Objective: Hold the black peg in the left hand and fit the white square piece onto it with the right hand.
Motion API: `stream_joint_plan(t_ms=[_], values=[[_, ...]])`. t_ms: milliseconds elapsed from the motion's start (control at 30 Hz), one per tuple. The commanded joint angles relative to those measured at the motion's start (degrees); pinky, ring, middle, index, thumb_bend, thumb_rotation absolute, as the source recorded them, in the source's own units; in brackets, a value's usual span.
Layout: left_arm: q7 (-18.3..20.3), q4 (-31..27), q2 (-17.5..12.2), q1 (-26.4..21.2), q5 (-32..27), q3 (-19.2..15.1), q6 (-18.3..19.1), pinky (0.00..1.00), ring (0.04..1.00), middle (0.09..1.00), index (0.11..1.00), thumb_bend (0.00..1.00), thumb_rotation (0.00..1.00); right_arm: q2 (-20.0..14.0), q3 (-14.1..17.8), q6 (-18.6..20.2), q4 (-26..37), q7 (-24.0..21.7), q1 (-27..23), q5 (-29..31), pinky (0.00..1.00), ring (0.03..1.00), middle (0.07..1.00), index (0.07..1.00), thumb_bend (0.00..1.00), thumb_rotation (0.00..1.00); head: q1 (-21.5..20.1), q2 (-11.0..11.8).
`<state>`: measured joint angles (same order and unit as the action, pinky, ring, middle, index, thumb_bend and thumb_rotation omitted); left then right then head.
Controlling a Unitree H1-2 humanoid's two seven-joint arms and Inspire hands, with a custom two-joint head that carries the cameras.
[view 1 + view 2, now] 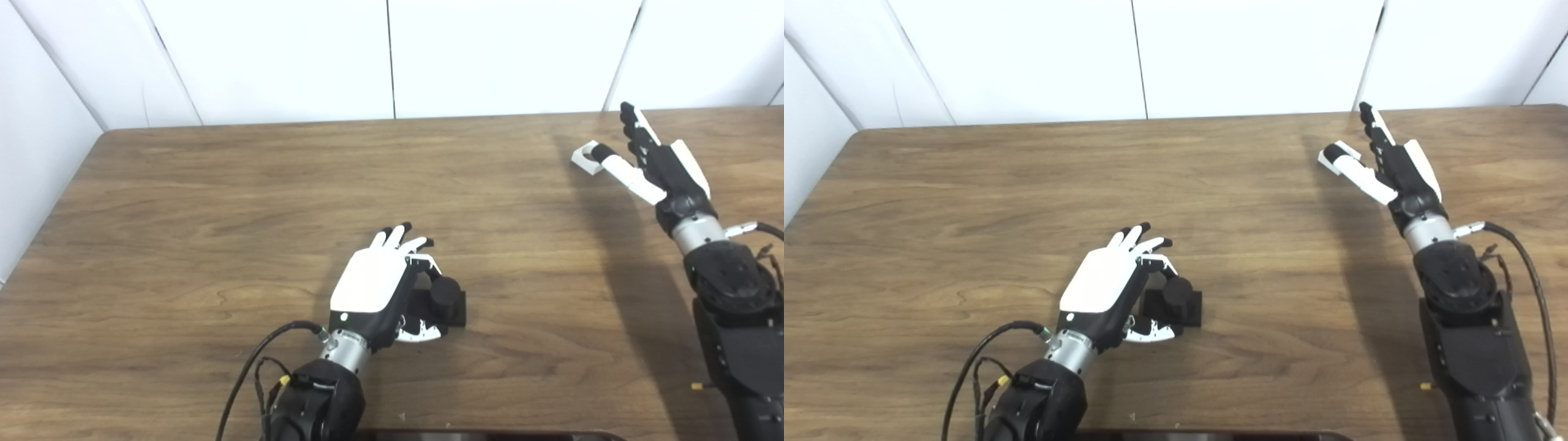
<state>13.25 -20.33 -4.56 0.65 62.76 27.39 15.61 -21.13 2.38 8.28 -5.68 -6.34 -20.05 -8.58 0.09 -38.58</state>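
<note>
The black peg (448, 298), a short cylinder on a square base, stands on the wooden table (245, 202) near the middle front. My left hand (375, 286) rests against its left side, index finger curled behind it and thumb in front of it, not clamped on it. The white square piece (586, 157) with a round hole lies flat at the far right. My right hand (660, 166) hovers just right of it with fingers stretched out and open; its thumb tip lies over the piece's edge. In the right eye view the thumb hides most of the white piece (1325, 158).
White wall panels (392, 55) close off the table's back and left sides. A dark flat object (490, 435) shows at the bottom edge in front of me. Cables (1528, 275) hang from both forearms.
</note>
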Motion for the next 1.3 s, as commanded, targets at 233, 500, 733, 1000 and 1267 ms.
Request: stream_joint_plan(t_ms=[233, 500, 733, 1000, 1267], values=[[-0.01, 2.39, -0.26, 0.40, 0.28, -0.98, -0.77, 1.00, 1.000, 0.883, 0.491, 0.52, 0.07, -5.56, -3.23, -1.37, -2.94, -0.68, -7.97, -6.63, 1.00, 1.000, 1.000, 0.975, 0.77, 0.57, -0.78, 0.80], [-0.59, 2.73, -0.39, 0.50, 0.18, -1.24, -1.30, 1.00, 1.000, 0.882, 0.490, 0.52, 0.07, -9.29, -6.25, -3.78, -7.17, -1.15, -12.01, -10.83, 1.00, 1.000, 1.000, 0.859, 0.82, 0.46, -1.33, 1.46], [-0.81, 2.59, -0.36, 1.03, 0.01, -1.54, -1.26, 1.00, 1.000, 0.883, 0.490, 0.52, 0.07, -11.44, -8.66, -1.37, -7.52, -3.33, -14.17, -14.70, 0.99, 1.000, 1.000, 0.824, 0.83, 0.42, -1.54, 1.65], [-0.84, 2.67, -0.22, 1.11, 0.28, -1.82, -1.31, 1.00, 1.000, 0.887, 0.491, 0.52, 0.07, -14.09, -11.67, -2.38, -9.39, -6.62, -16.52, -17.93, 1.00, 1.000, 1.000, 0.831, 0.81, 0.31, -1.53, 1.68], [-1.22, 3.00, 0.04, 1.15, -0.03, -1.84, -1.54, 1.00, 1.000, 0.885, 0.491, 0.52, 0.07, -15.35, -14.07, -2.87, -11.63, -8.43, -19.25, -20.92, 1.00, 1.000, 1.000, 0.821, 0.84, 0.28, -1.88, 1.83]])
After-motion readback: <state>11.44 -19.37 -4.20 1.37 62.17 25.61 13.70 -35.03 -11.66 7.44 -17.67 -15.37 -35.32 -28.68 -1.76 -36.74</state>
